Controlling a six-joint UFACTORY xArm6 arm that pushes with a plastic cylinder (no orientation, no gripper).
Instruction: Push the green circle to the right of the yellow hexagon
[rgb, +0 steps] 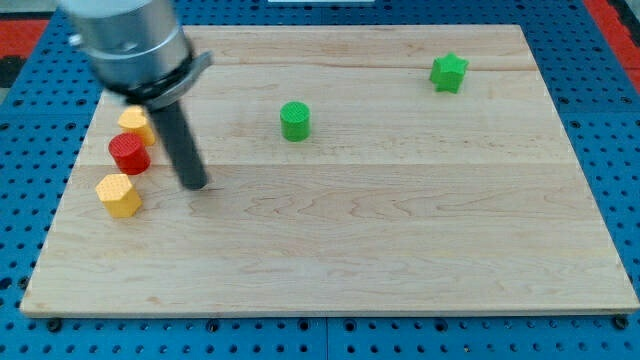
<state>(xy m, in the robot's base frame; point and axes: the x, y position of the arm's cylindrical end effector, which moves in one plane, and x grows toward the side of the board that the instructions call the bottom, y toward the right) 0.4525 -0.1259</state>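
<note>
The green circle (295, 121) stands on the wooden board (400, 240), a little left of centre towards the view's top. The yellow hexagon (119, 195) lies near the board's left edge. My tip (195, 185) rests on the board to the right of the yellow hexagon, apart from it, and to the lower left of the green circle. The rod rises up and to the left into the arm's grey end, which is blurred.
A red circle (130, 153) sits just above the yellow hexagon. Another yellow block (136, 124) lies above the red one, partly hidden by the arm. A green star (449, 72) is at the upper right. Blue pegboard (620, 150) surrounds the board.
</note>
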